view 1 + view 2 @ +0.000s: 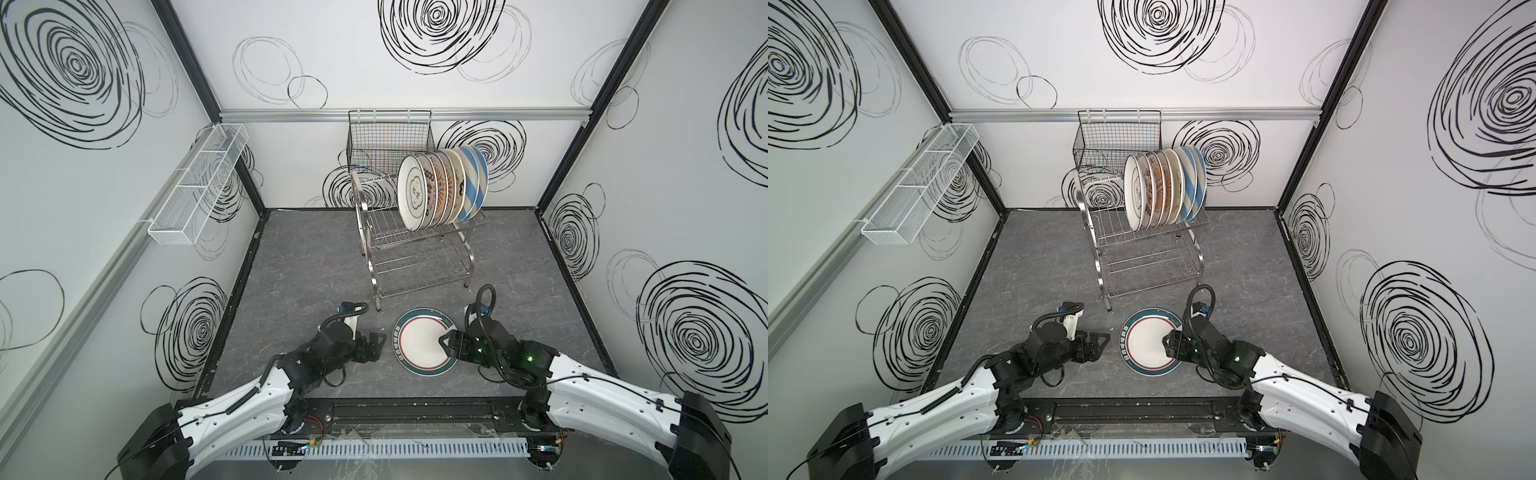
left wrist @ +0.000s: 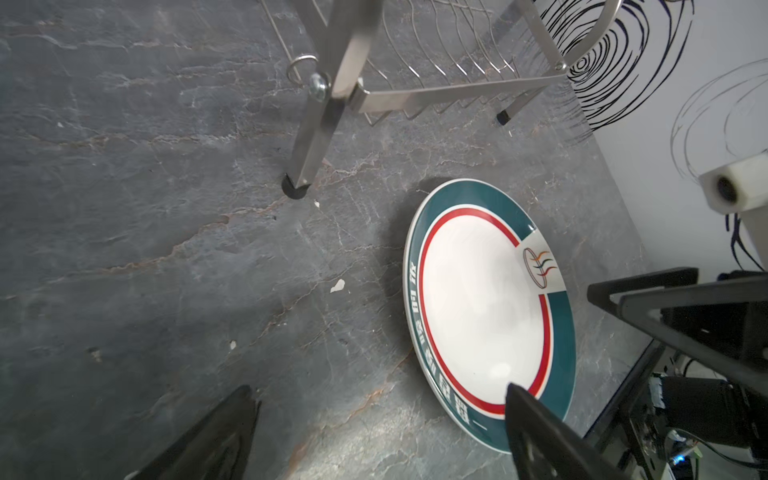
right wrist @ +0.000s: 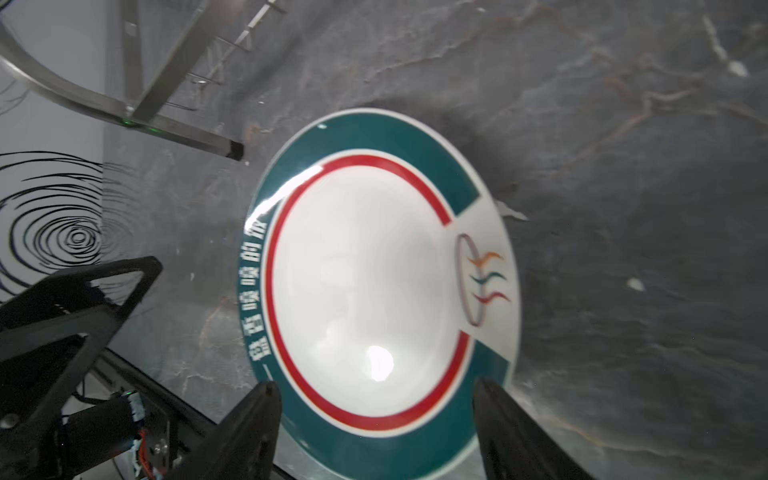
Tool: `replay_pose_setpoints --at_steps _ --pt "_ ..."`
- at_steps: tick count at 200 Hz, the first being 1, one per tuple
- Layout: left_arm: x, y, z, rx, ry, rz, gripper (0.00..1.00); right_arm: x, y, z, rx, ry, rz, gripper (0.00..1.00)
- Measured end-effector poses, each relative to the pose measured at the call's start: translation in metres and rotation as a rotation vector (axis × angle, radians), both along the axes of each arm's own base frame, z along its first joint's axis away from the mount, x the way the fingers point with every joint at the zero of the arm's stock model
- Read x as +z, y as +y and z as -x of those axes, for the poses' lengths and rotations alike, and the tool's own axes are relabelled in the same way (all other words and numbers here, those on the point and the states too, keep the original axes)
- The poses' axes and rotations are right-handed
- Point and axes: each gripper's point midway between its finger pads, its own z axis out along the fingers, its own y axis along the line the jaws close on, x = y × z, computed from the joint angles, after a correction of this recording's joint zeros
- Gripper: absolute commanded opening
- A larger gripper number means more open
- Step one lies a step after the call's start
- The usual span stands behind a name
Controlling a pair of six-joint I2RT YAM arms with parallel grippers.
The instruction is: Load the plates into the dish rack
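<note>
Right gripper (image 3: 376,388): fingers apart, near rim of teal-rimmed plate (image 3: 365,266) between tips; contact unclear. Plate flat on grey table (image 1: 291,270), just beside left gripper (image 1: 377,341) fingertips. Left fingers also spread, holding nothing. Seven plates (image 1: 440,187) upright in dish rack (image 1: 415,253) top tier, well beyond both finger pairs.

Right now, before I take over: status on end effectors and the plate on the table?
Left end effector open, beside teal-rimmed plate. Right end effector open over its rim. Plate flat on table, not gripped. Dish rack holds seven plates; nothing between.
</note>
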Motion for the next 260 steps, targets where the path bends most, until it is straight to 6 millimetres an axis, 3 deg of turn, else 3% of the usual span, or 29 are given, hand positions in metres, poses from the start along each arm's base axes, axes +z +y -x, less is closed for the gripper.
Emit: replay_pose_setpoints --at_steps 31,63,152,221,260 --pt "-0.006 -0.009 0.000 -0.023 -0.001 0.001 0.96 -0.017 -0.022 0.002 -0.069 0.012 -0.012 0.71" --pt "-0.012 -0.016 0.001 -0.039 0.003 -0.001 0.96 -0.036 -0.027 0.002 -0.086 0.021 -0.078 0.69" --pt "-0.023 -0.025 0.000 -0.061 0.015 -0.013 0.96 -0.036 -0.012 -0.010 -0.047 -0.002 -0.157 0.63" --pt "-0.039 -0.029 0.005 -0.102 0.052 -0.051 0.96 -0.041 -0.010 -0.017 -0.040 -0.006 -0.160 0.44" --pt "-0.042 -0.037 0.007 -0.133 0.056 -0.050 0.96 -0.043 -0.010 -0.020 -0.042 -0.016 -0.175 0.39"
